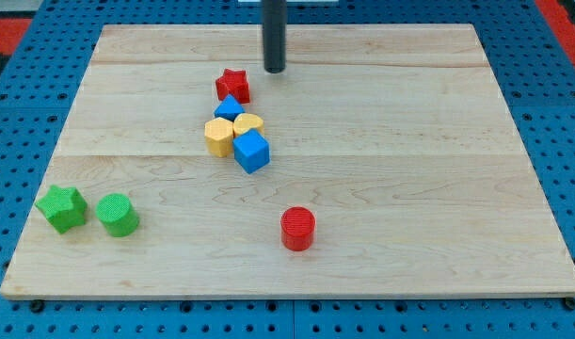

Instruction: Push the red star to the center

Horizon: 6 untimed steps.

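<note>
Red cylinder (pixel 297 229) near board's bottom edge | red star (pixel 232 85) touching blue block (pixel 230 108) | my tip (pixel 274 70) just right; no hand

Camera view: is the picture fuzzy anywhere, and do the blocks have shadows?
In the camera view everything but my blurred rod looks sharp; the red star and red cylinder have crisp edges. Light is soft and even, with only faint shadows under the blocks and below my tip. No glare on the wooden board.

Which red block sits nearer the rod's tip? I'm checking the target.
The red star, just left and below my tip; the red cylinder stands far toward the view's bottom.
</note>
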{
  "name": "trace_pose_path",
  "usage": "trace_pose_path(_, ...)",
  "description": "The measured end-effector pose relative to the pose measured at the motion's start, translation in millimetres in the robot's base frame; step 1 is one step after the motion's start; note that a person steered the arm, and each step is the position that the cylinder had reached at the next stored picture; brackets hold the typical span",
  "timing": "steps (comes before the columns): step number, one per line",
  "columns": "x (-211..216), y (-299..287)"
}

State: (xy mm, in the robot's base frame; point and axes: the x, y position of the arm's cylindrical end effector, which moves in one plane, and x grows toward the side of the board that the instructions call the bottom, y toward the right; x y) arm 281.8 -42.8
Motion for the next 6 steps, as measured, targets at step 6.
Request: trace_pose_path(6, 114.0, 30.8)
